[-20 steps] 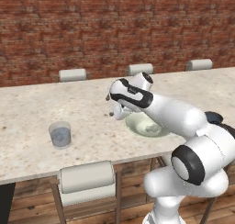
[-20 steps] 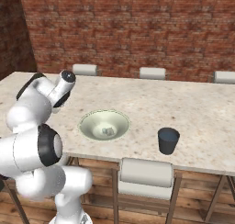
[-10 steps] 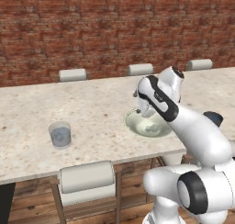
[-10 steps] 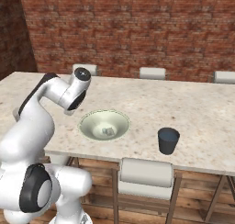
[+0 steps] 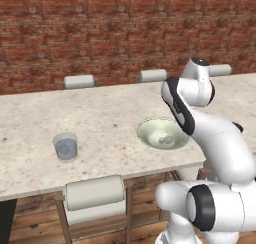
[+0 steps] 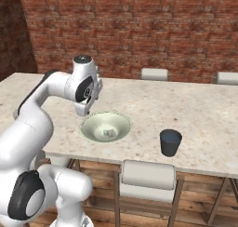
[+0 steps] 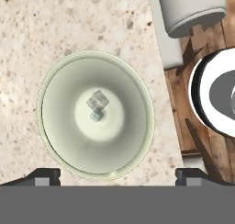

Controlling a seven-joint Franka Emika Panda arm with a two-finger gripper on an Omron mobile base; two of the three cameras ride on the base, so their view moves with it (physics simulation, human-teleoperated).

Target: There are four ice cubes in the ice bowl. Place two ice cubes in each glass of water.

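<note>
The ice bowl (image 7: 55,81), wide and pale greenish-cream, lies directly under my hand in the hand view. A small cluster of ice cubes (image 7: 97,106) rests at its centre. My gripper (image 7: 118,175) is open, its fingertips (image 7: 45,174) spread wide with nothing between them. From the right base view the gripper (image 6: 86,111) hangs above the left rim of the ice bowl (image 6: 93,123), clear of the ice cubes (image 6: 109,133). The dark navy glass of water (image 6: 170,142) stands right of the bowl. The see-through glass of water (image 5: 65,146) stands far left of the bowl (image 5: 147,129).
A stool (image 6: 148,175) is tucked under the counter's near edge in front of the bowl, and another stool (image 5: 95,192) stands near the clear glass. More stools line the far side below the brick wall. The counter edge (image 7: 160,76) runs close beside the bowl.
The arm has swung across the counter toward the bowl, so the hand now hangs over the bowl's rim. The jaws stayed open. Bowl and glasses have not moved.
</note>
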